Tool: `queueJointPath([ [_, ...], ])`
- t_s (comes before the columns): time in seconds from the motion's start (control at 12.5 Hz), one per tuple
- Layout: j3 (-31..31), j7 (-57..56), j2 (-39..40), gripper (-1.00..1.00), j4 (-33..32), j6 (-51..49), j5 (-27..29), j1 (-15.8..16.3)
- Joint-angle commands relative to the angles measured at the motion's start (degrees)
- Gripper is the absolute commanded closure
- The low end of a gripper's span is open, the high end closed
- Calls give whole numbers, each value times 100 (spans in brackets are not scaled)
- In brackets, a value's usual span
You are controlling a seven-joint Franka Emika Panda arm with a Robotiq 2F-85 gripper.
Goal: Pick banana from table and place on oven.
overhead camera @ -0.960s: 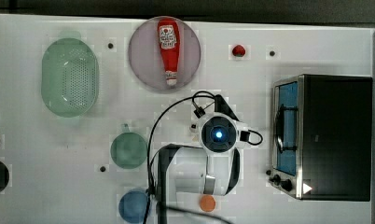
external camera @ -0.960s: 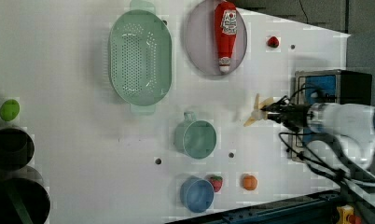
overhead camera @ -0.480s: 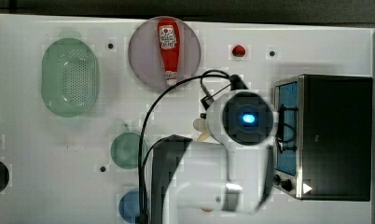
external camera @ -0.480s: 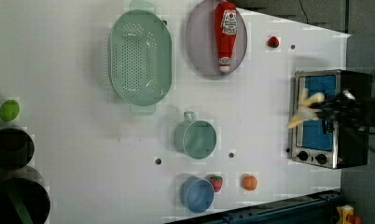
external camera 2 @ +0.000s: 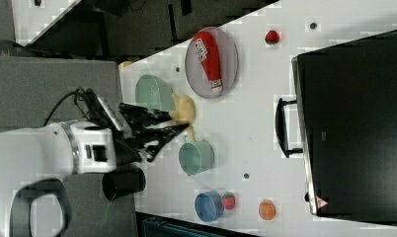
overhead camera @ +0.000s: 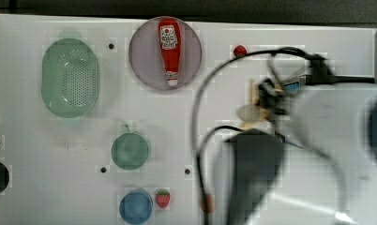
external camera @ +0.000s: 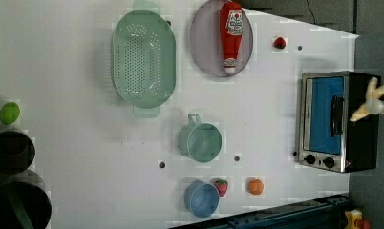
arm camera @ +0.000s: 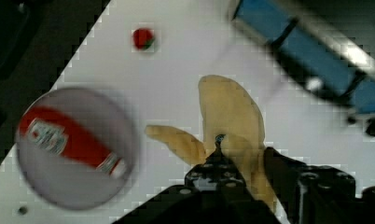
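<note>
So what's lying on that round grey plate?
A red ketchup bottle lies on the plate, label up. The plate's surface beneath the bottle is hidden; nothing else shows on it.

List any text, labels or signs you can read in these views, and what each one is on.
No text is readable.
Ketchup bottle: white label with a red mark, lettering too blurred to read.
Oven: small red-and-white triangular sign near one corner of its top, too small to make out.
Oven front: two knobs, with no markings that can be read.
Banana, held in the gripper: no label.
</note>
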Motion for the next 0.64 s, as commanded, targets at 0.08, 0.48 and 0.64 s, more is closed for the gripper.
queueJointPath([
  [0.08, -599, -1026, 276, 49, -251, -5, -89, -309],
  [0.48, -1478, -1963, 1058, 49, -233, 1133, -385, -336],
  [0.64, -1647, -2128, 1369, 49, -185, 1269, -397, -342],
])
